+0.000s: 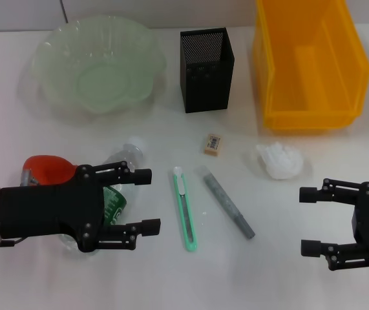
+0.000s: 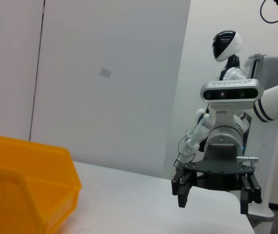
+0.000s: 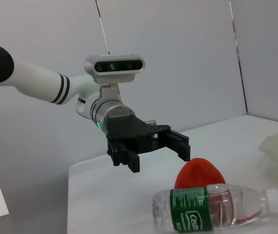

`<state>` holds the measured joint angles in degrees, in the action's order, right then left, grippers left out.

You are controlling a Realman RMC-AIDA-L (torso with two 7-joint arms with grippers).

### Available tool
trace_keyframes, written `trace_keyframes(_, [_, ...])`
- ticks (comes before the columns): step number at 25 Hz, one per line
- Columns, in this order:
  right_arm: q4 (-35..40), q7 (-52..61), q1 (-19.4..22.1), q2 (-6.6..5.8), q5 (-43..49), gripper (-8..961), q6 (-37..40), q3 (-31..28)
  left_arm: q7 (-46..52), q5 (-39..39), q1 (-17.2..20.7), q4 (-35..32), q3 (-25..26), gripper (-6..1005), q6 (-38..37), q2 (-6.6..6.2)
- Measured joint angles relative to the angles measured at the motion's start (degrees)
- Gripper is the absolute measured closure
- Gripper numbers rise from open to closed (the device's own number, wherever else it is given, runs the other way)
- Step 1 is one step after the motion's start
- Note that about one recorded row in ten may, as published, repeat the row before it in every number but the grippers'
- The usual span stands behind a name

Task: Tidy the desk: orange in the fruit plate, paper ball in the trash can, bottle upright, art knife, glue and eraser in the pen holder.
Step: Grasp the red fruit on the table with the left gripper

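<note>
The bottle point(image 1: 130, 155) lies on its side on the desk point(image 1: 171, 271), cap toward the fruit plate point(image 1: 97, 61). My left gripper point(image 1: 153, 200) hovers open over the bottle's green label. The orange point(image 1: 45, 169) sits just behind that arm. In the right wrist view the left gripper point(image 3: 158, 155) hangs above and beyond the orange point(image 3: 199, 173) and the bottle point(image 3: 216, 207). The art knife point(image 1: 184, 208) and the glue point(image 1: 229, 201) lie side by side at centre. The eraser point(image 1: 213, 144) is beyond them. My right gripper point(image 1: 303, 220) is open, near the paper ball point(image 1: 279, 160).
The pen holder point(image 1: 205, 61) stands at the back centre, between the fruit plate and the trash can point(image 1: 310, 64). In the left wrist view the trash can point(image 2: 22, 180) and the far-off right gripper point(image 2: 213, 201) show near the desk's edge.
</note>
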<state>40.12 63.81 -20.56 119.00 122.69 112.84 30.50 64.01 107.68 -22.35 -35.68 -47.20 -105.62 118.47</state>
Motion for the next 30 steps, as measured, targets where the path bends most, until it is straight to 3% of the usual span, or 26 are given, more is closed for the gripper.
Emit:
trace_keyframes(8, [-0.1, 0.0, 0.0, 0.04, -0.2, 113, -0.4, 0.1, -0.7, -0.1, 0.5, -0.1, 0.4, 200, 0.1, 0.00])
trace_keyframes(12, [-0.2, 0.0, 0.0, 0.06, -0.2, 113, -0.5, 0.1, -0.6, -0.1, 1.7, -0.6, 3.5, 199, 0.0, -0.86])
trace_keyframes(14, [-0.5, 0.0, 0.1, 0.08, -0.2, 113, -0.8, 0.1, -3.8, -0.3, 5.0, 0.2, 17.0, 199, 4.0, -1.45])
trace_keyframes(17, [-1.2, 0.0, 0.0, 0.08, -0.2, 113, -1.5, 0.1, -8.1, -0.3, 7.1, 1.2, 21.3, 200, 10.3, -0.57])
trace_keyframes(30, [-1.5, 0.0, -0.5, 0.09, 0.1, 114, -2.1, 0.2, -8.9, 1.8, 7.1, 4.3, 20.8, 199, 23.7, -0.04])
